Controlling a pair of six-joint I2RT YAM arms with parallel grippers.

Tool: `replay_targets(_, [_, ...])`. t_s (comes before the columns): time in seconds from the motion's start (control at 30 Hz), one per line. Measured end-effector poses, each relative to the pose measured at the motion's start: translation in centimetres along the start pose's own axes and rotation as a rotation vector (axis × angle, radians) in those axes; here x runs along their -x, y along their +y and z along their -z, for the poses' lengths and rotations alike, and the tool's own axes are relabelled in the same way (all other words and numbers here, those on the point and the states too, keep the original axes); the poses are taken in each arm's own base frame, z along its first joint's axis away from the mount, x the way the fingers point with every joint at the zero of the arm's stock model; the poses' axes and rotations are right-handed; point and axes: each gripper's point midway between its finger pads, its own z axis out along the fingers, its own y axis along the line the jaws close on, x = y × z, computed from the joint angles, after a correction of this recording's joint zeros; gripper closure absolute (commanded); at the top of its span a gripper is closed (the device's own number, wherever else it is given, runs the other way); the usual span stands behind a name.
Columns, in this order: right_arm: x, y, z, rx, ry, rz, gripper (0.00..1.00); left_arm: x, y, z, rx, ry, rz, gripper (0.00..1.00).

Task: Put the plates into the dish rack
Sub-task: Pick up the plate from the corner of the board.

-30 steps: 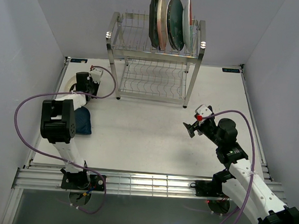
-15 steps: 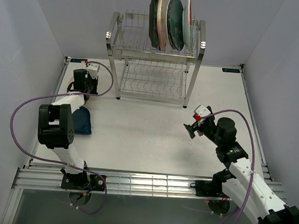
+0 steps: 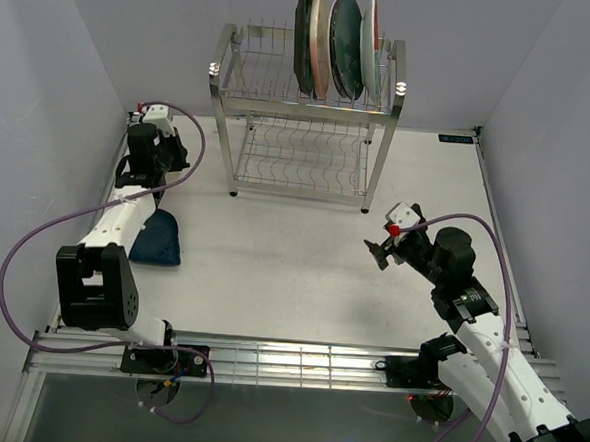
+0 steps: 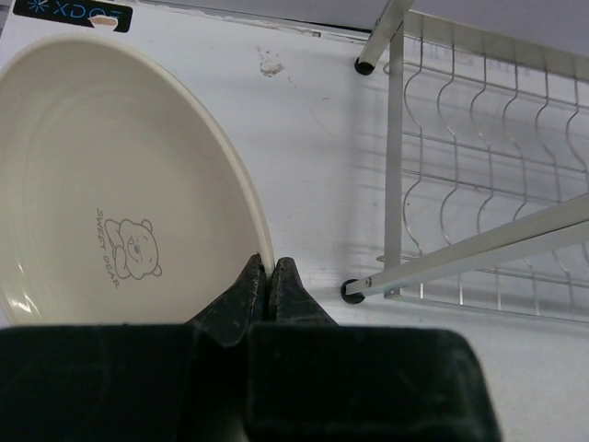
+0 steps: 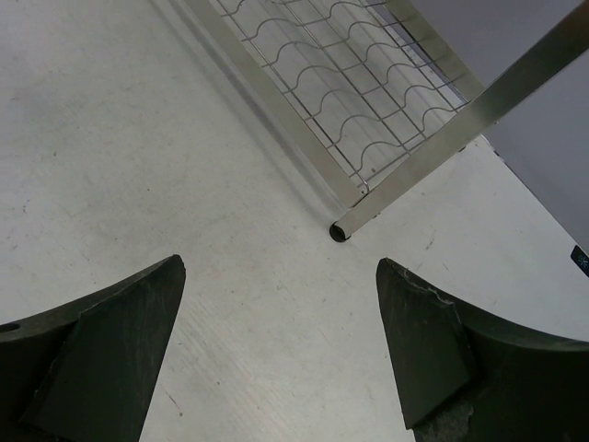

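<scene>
A cream plate [image 4: 101, 175] with a small bear print fills the left of the left wrist view. My left gripper [image 4: 270, 272] is shut on its right rim, at the table's far left, left of the dish rack [image 3: 307, 112]. Several plates [image 3: 336, 38] stand upright in the right half of the rack's upper tier, and its lower shelf [image 4: 497, 184] holds nothing. A dark blue plate [image 3: 160, 241] lies on the table beside the left arm. My right gripper [image 5: 281, 304] hovers open over bare table, in front of the rack's front right leg [image 5: 339, 232].
Grey walls close in the table on the left, back and right. The rack's front left leg [image 4: 352, 291] stands just right of the left gripper. Purple cables loop off both arms. A metal rail [image 3: 286, 366] runs along the near edge.
My left gripper has risen well up, and its jaws have closed on the cream plate's rim. The right arm has barely moved.
</scene>
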Motion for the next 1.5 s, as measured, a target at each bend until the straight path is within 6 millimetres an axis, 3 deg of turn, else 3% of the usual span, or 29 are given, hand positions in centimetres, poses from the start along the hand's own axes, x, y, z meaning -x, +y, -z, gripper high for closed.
replay_targets(0.27, [1.1, 0.3, 0.4, 0.043, 0.001, 0.002, 0.10, 1.5, -0.2, 3.2, 0.068, -0.019, 0.211, 1.00])
replay_targets(0.53, [2.3, 1.1, 0.7, 0.108, -0.010, -0.006, 0.10, 2.9, -2.3, 6.8, 0.020, -0.064, 0.472, 1.00])
replay_targets(0.63, [2.2, 1.6, 0.5, 0.136, -0.005, -0.015, 0.10, 2.0, -3.3, 7.5, -0.018, -0.041, 0.558, 1.00])
replay_targets(0.83, [1.7, 2.4, 0.2, 0.183, 0.009, -0.034, 0.10, -1.7, -5.3, 9.9, -0.098, 0.016, 0.689, 1.00])
replay_targets(0.93, [1.8, 2.9, 0.0, 0.208, 0.007, -0.046, 0.10, -2.1, -7.2, 11.1, -0.163, 0.022, 0.722, 1.00])
replay_targets(1.07, [2.2, 3.7, -0.5, 0.247, 0.011, -0.066, 0.10, -2.4, -11.4, 12.6, -0.298, 0.031, 0.742, 1.00])
replay_targets(1.3, [3.5, 6.2, -1.1, 0.302, 0.002, -0.102, 0.10, -5.2, -18.2, 14.9, -0.440, 0.103, 0.794, 1.00])
replay_targets(1.5, [5.7, 7.3, -1.8, 0.292, -0.053, -0.127, 0.10, -6.6, -20.2, 15.4, -0.455, 0.113, 0.882, 1.00])
